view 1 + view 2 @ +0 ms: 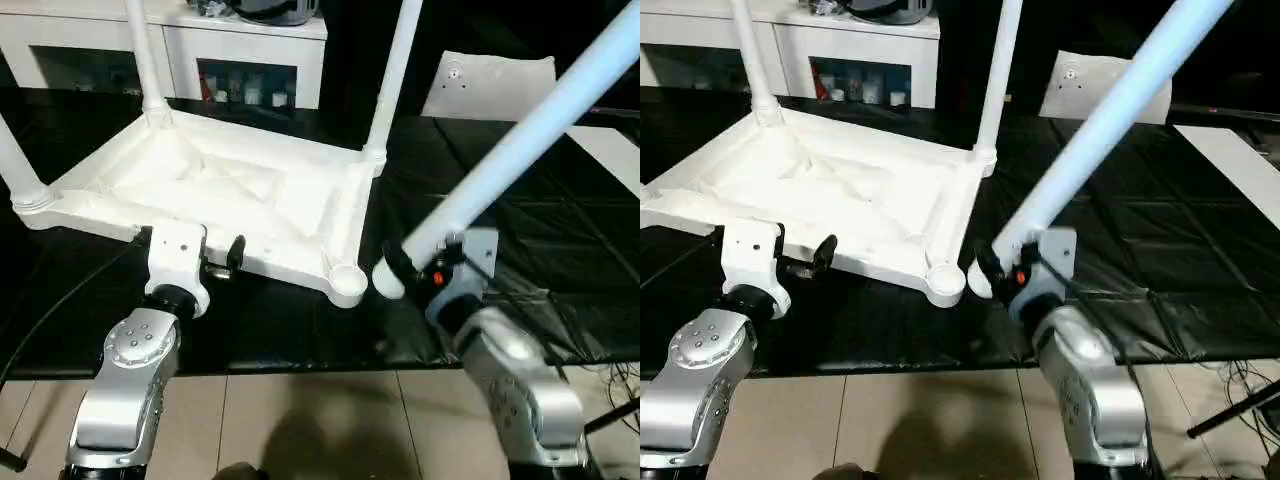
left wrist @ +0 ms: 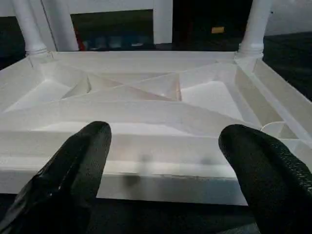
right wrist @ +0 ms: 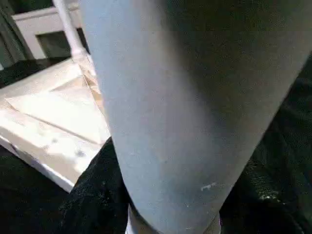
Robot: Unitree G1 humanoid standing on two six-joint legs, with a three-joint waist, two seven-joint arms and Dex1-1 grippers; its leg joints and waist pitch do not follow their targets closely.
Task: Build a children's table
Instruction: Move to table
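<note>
The white tabletop (image 1: 230, 200) is seen lying upside down on the black-covered desk (image 1: 560, 240), its ribbed underside turned up. Three legs are seen standing upright in corner sockets: one at the far left corner (image 1: 145, 55), one at the far right corner (image 1: 392, 75) and one at the near left corner (image 1: 15, 165). The near right socket (image 1: 346, 280) is seen open, with no leg in it. The fourth leg (image 1: 520, 140) is held clamped in the right pincer (image 1: 415, 268) near its thick end, tilted so that it rises away to the right; its lower end is placed just beside the open socket, apart from it. The left pincer (image 2: 161, 165) is seen with its fingers (image 2: 78, 161) spread apart, close in front of the near long edge of the tabletop, with nothing gripped between them. A flat white sheet (image 1: 490, 85) with a small hole is seen lying on the desk beyond the tilted leg, and a white cabinet (image 1: 240, 60) with glass doors stands behind the desk.
</note>
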